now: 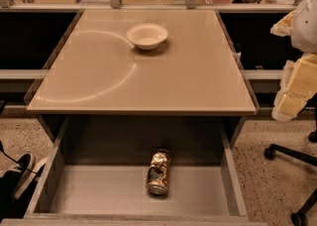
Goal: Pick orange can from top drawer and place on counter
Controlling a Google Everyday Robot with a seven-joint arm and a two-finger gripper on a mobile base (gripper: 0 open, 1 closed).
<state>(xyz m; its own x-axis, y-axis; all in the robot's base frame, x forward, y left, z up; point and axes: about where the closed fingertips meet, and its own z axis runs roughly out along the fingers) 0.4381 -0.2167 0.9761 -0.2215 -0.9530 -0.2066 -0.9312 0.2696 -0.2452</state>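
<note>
The orange can point(159, 172) lies on its side, dented, on the plain grey floor of the open top drawer point(99, 190), slightly right of the drawer's middle. The beige counter point(148, 76) spreads above the drawer, with a faint curved ring mark on its left half. My gripper point(291, 102) hangs at the right edge of the camera view, beside the counter's right front corner, well above and to the right of the can. It holds nothing that I can see.
A white bowl point(147, 35) stands on the far middle of the counter. An office chair base with castors point(292, 155) is on the floor at the right. A person's shoe point(22, 168) is at the drawer's left. Cluttered desks lie behind.
</note>
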